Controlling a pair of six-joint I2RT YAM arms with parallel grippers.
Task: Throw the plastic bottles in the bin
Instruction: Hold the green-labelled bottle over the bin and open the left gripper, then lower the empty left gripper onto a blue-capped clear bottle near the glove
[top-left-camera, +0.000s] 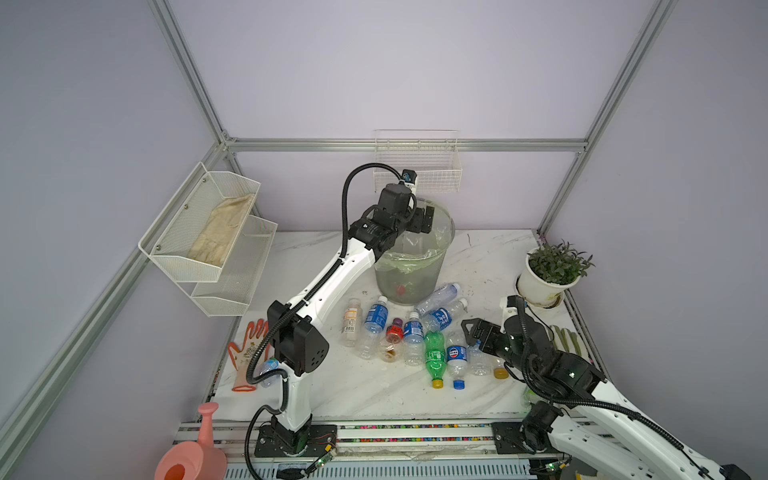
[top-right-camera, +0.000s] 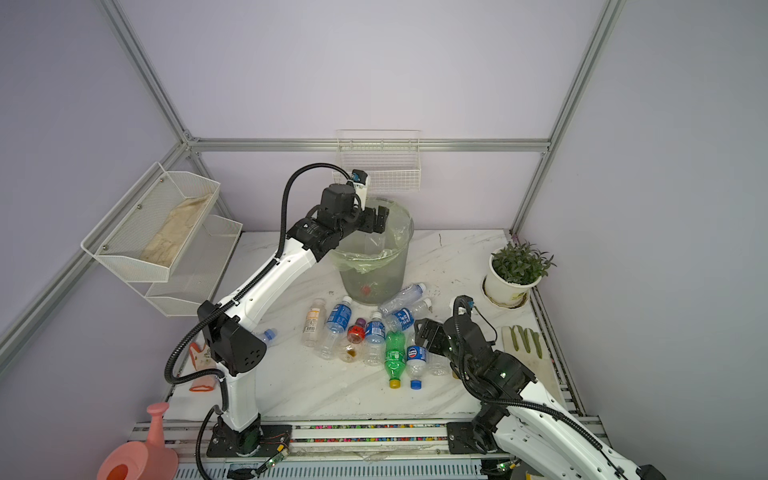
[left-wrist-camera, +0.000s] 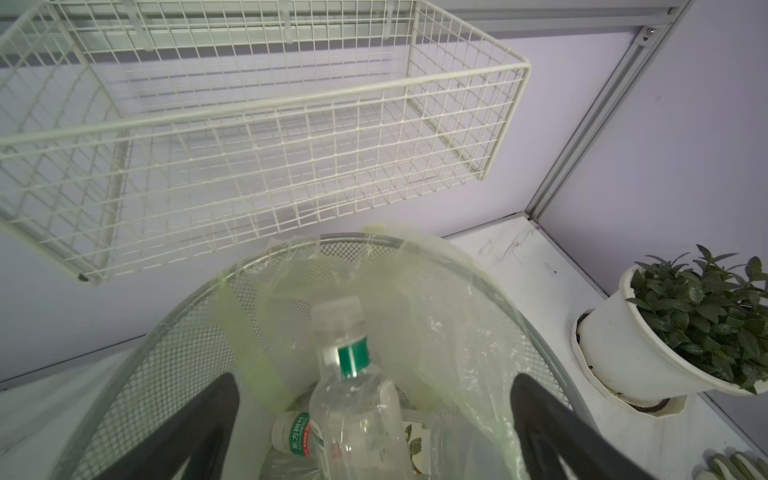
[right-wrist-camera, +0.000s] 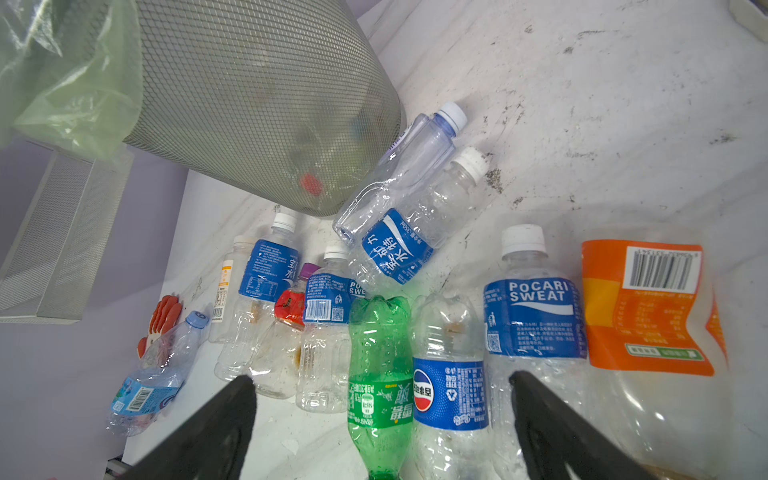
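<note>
The bin (top-left-camera: 415, 270) (top-right-camera: 374, 270), grey mesh with a pale-green bag, stands at the back middle of the table. My left gripper (top-left-camera: 424, 220) (left-wrist-camera: 374, 380) hangs open over its rim (left-wrist-camera: 498, 291). In the left wrist view a clear bottle with a green neck band (left-wrist-camera: 353, 399) sits inside the bin between the fingers, touching neither, above a white-capped bottle (left-wrist-camera: 295, 432). Several plastic bottles lie in front of the bin. My right gripper (top-left-camera: 473, 330) (right-wrist-camera: 380, 378) is open well above the bottles, to the right of the Pepsi bottle (right-wrist-camera: 451, 390).
A white wire basket (top-left-camera: 417, 170) hangs on the back wall above the bin. A potted plant (top-left-camera: 548, 274) stands at the right, mesh shelves (top-left-camera: 208, 232) at the left. An orange glove (top-left-camera: 247, 349), a lone bottle (top-left-camera: 268, 370) and a pink watering can (top-left-camera: 195, 453) are near the left arm's base.
</note>
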